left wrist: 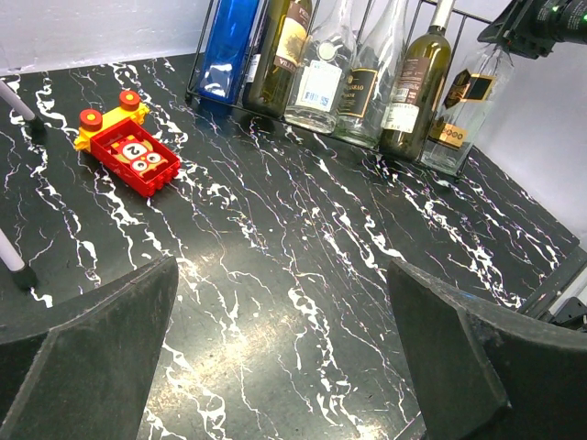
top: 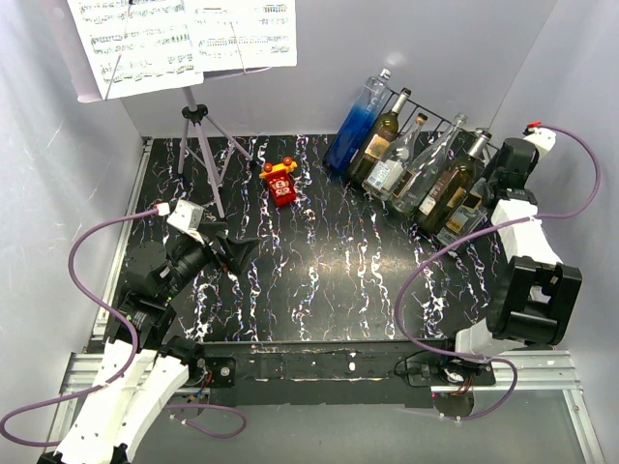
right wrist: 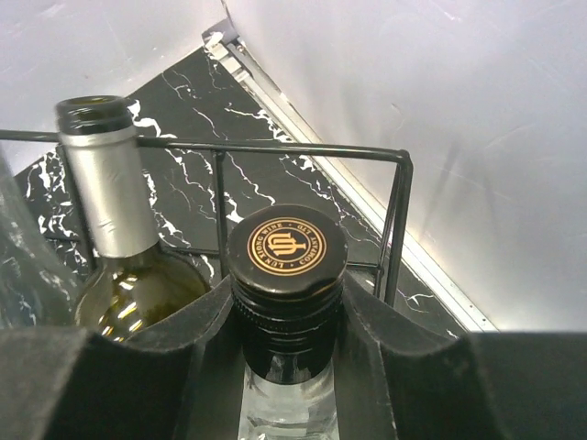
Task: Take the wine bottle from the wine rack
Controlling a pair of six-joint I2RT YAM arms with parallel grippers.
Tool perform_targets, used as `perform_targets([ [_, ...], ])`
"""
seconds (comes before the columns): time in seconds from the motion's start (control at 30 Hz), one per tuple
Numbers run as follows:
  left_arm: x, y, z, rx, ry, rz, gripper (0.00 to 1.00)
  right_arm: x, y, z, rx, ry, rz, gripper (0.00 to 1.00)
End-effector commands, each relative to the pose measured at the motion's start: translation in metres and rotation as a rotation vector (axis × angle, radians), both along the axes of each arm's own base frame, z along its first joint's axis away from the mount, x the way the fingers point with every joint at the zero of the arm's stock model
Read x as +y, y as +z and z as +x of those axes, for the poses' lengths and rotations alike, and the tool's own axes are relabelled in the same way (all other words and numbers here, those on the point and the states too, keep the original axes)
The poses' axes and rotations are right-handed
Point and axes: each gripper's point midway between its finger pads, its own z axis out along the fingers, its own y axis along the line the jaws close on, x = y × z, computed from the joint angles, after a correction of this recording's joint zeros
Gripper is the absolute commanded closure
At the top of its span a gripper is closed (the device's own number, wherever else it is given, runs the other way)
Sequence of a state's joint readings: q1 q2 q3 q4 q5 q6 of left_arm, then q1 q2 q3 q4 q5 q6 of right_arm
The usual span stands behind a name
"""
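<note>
The right pincer [right wrist: 286,312] is clamped on the black-capped clear glass wine bottle [right wrist: 286,252], which is lodged in the black thin-wire wine rack [right wrist: 401,215] just ahead. The left pincer [left wrist: 282,275] is spread open. If the bottle is lifted askew, the rack may be snagged and the grip lost.

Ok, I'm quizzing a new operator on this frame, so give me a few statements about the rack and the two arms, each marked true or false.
1. The right gripper is closed on the black cap of the end bottle. True.
2. The left gripper holds the red toy. False: its fingers are wide open and empty, and the toy lies well ahead of it.
3. The wine rack holds six bottles. True.
4. The blue bottle is the one nearest the right arm. False: it stands at the rack's opposite end.
</note>
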State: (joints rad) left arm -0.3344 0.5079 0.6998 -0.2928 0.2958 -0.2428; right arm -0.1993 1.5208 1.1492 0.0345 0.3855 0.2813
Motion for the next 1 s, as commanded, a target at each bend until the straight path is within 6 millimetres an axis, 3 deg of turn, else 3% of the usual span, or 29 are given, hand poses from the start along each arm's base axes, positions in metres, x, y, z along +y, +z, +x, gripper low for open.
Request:
perform_targets([
  [0.0,0.001,-0.001,0.000,-0.003,0.004,0.010,0.02,0.001,0.047,0.000,-0.153,-0.029,-0.077,0.99],
  [0.43,0.001,-0.002,0.001,0.001,0.003,0.015,0.02,0.018,0.107,-0.018,-0.224,-0.032,-0.260,0.99],
  [0.87,0.005,-0.002,0.000,-0.011,0.026,0.022,0.02,0.043,0.123,-0.044,-0.228,0.009,-0.296,0.99],
  [0.97,0.012,0.000,0.002,-0.018,0.066,0.023,0.02,0.065,0.137,-0.050,-0.269,0.058,-0.288,0.99],
])
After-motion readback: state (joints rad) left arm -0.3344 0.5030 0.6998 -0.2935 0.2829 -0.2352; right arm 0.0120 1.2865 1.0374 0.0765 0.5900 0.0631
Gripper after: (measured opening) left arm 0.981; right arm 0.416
